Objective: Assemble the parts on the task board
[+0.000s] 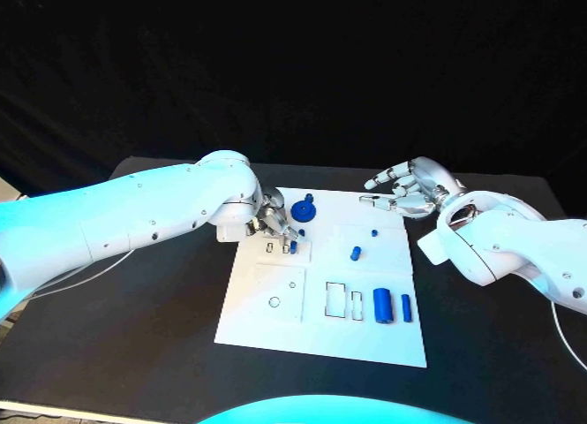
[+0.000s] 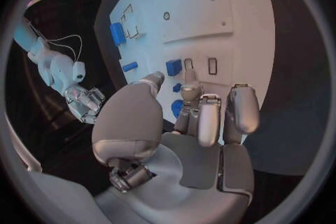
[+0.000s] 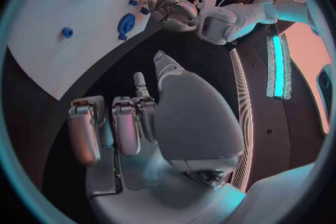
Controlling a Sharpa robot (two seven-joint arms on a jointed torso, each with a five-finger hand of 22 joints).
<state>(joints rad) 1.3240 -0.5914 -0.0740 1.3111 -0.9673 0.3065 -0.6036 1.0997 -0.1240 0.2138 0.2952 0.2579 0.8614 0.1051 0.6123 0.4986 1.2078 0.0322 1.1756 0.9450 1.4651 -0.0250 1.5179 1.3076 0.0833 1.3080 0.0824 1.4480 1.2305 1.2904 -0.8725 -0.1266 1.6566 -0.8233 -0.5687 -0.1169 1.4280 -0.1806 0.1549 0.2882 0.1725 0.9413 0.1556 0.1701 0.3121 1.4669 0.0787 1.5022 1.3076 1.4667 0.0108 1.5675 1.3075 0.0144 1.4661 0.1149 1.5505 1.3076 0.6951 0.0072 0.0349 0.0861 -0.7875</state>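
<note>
my left hand (image 1: 270,221) hovers over the far left part of the task board (image 1: 281,314), fingers bent down close together, near a small blue part (image 1: 293,246); i cannot tell whether they pinch anything. next comes the round blue part (image 1: 304,210), then a small peg (image 1: 356,253) mid-board and two blue cylinders (image 1: 384,306) nearer me. my right hand (image 1: 408,190) hangs beyond the board's far right corner, fingers loosely curled, holding nothing.
</note>
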